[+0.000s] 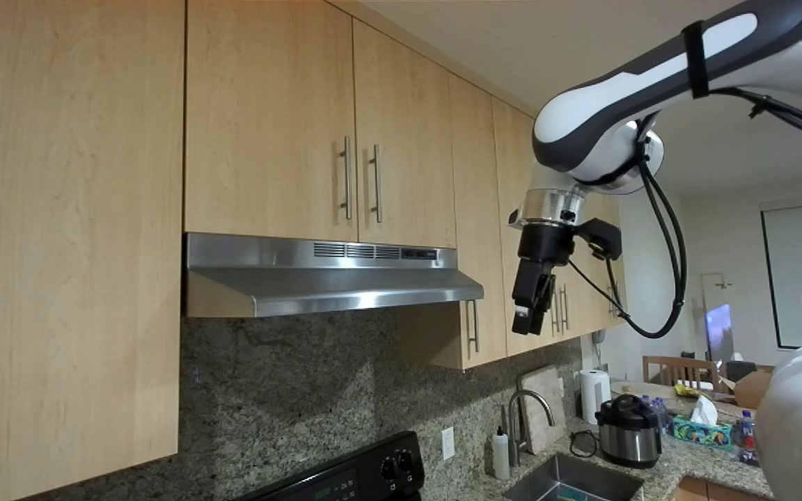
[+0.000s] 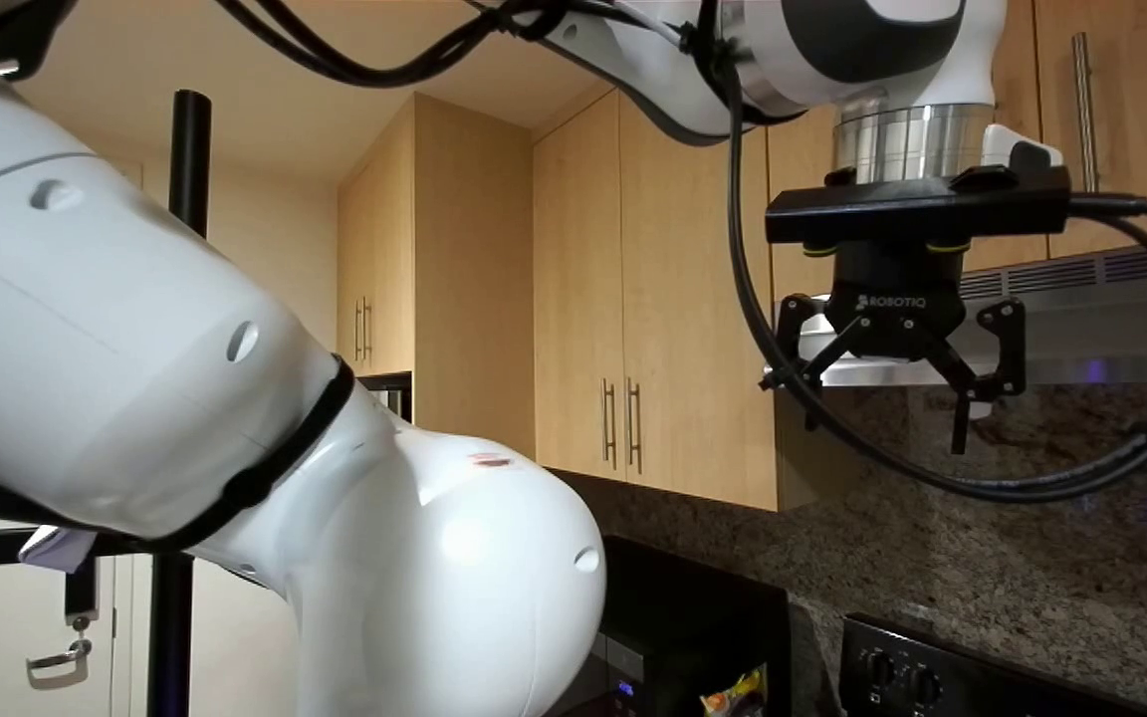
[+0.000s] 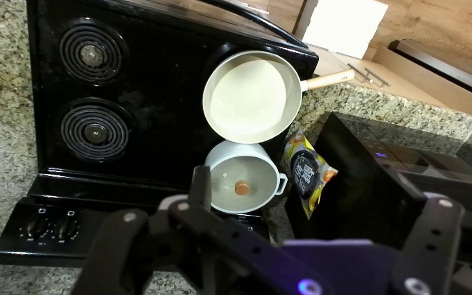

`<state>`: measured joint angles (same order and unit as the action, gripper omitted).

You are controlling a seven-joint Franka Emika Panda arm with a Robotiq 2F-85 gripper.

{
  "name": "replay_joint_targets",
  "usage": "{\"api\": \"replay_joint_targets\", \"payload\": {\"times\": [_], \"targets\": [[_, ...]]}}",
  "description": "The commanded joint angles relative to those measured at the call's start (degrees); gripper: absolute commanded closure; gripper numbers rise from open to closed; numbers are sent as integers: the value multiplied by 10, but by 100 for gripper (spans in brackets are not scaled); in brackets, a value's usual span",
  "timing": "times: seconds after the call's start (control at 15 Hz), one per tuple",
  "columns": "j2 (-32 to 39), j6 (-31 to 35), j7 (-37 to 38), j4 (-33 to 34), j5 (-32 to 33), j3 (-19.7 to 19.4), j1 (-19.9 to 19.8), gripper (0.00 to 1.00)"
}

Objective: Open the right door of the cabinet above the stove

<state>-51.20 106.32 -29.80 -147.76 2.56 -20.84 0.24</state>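
The black fingers are spread wide and point down, at the right in an exterior view. In an exterior view, the right door is shut at the top middle, its thin metal handle near the lower left edge. This door is part of the wood cabinet, above the silver hood. In the wrist view, the stove is at the upper left, with a pan and a pot on it

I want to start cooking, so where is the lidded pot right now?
In the wrist view, the lidded pot sits on the right part of the stove, just below the frying pan and left of the snack bag as pictured.
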Motion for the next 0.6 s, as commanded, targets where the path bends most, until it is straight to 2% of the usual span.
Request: {"api": "replay_joint_targets", "payload": {"times": [0.0,0.27,0.53], "targets": [[-5,8,-5,4,-8,7,-3,0],[-24,67,4,6,1,26,-5,0],[-44,188,8,2,11,48,0,0]]}}
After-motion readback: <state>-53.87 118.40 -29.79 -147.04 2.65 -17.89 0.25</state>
